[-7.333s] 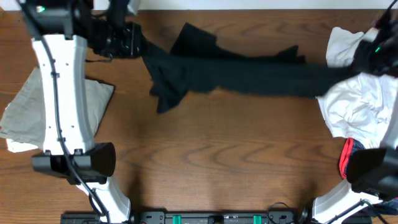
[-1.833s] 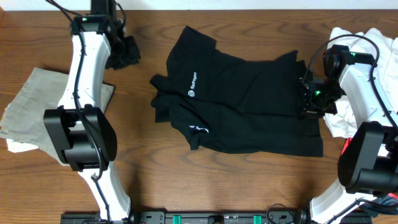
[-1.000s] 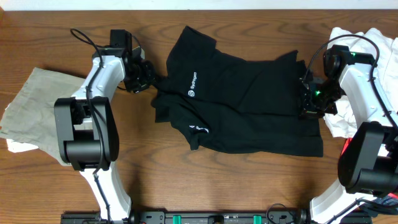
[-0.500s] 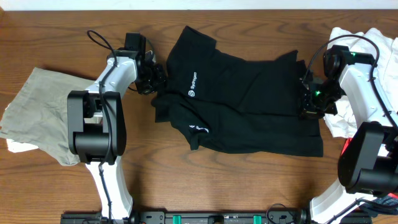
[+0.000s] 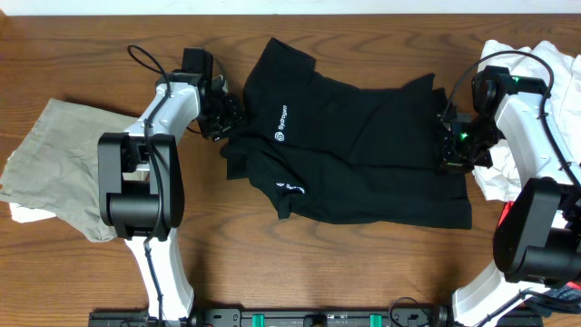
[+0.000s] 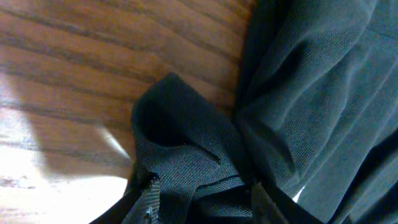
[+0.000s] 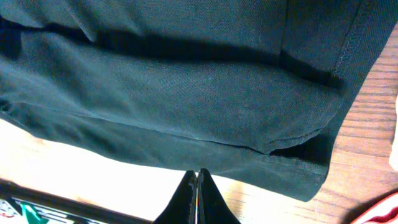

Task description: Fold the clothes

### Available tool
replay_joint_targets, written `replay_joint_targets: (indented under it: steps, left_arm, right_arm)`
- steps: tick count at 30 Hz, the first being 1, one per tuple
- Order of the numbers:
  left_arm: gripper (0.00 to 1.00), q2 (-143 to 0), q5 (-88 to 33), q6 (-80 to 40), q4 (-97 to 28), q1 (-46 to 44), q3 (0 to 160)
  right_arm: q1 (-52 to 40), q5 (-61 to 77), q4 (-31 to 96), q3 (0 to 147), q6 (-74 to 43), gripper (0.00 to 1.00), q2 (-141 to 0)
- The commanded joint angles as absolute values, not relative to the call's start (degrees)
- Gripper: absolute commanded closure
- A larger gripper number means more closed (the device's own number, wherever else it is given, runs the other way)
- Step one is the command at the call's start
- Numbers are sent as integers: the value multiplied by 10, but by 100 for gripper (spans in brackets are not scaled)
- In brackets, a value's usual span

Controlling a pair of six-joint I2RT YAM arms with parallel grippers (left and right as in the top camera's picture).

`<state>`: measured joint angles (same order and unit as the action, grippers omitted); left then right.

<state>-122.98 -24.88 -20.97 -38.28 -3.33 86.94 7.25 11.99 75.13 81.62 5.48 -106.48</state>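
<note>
Black short-sleeved collared fabric shirt [image 5: 363,154] lies rumpled on the brown wooden table [image 5: 318,272], logo up. My left gripper [image 6: 202,195] is at the shirt's left edge, fingers partly apart around a bunched fold. Whether it's actually squeezing, I can't tell. My right gripper [image 7: 198,179] is closed tight above the shirt's right side, I reckon waiting while the left sorts the bunch.

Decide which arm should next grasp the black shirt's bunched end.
Left: the left fingers, open, straddle a fold of the black shirt; the right fingers are shut above the shirt's right side.
</note>
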Motion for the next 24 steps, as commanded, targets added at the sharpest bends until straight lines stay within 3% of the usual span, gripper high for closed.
replay_joint_targets:
  steps: [1,11,21,22,23,24]
  left_arm:
    - [51,-1233,-199,-207,-406,-26,864]
    - [51,-1232,-97,-231,-437,-25,864]
    - [53,-1227,-74,-271,-431,-28,864]
    - [66,-1227,-72,-271,-425,-29,864]
    - [89,-1227,-66,-271,-420,-29,864]
    - [94,-1227,-52,-271,-413,-29,864]
  right_arm:
    - [72,120,751,815,63,98,-1057]
    - [72,120,754,815,63,98,-1057]
    - [72,120,754,815,63,98,-1057]
    - [72,120,754,815,63,98,-1057]
    - [72,120,754,815,63,98,-1057]
    - [72,120,754,815,63,98,-1057]
